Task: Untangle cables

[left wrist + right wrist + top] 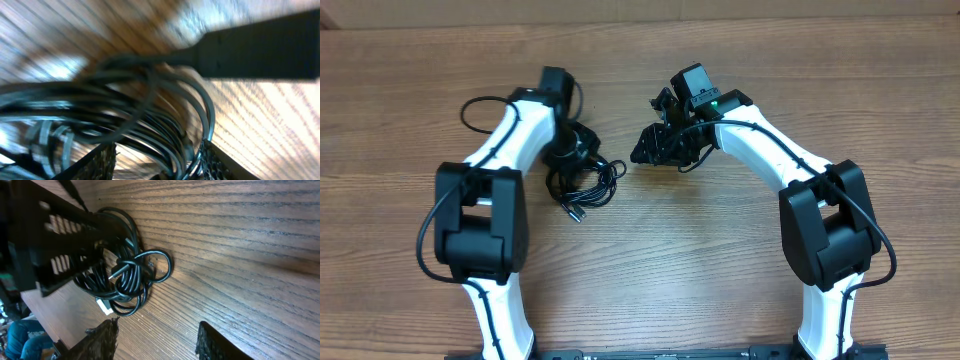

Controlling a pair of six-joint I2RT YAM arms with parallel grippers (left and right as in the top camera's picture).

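- The cables (588, 182) are lying in a loose black tangle on the wooden desk (720, 260), with plug ends (577, 213) sticking out.
- The left gripper (568, 150) is sitting over the tangle.
- The right gripper (648, 150) is pointing at it from just beside, apart.

Wood-grain table (720, 280) (brown, glossy)

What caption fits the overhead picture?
Left arm and right arm over a wooden table, with tangled black cables under the left one.
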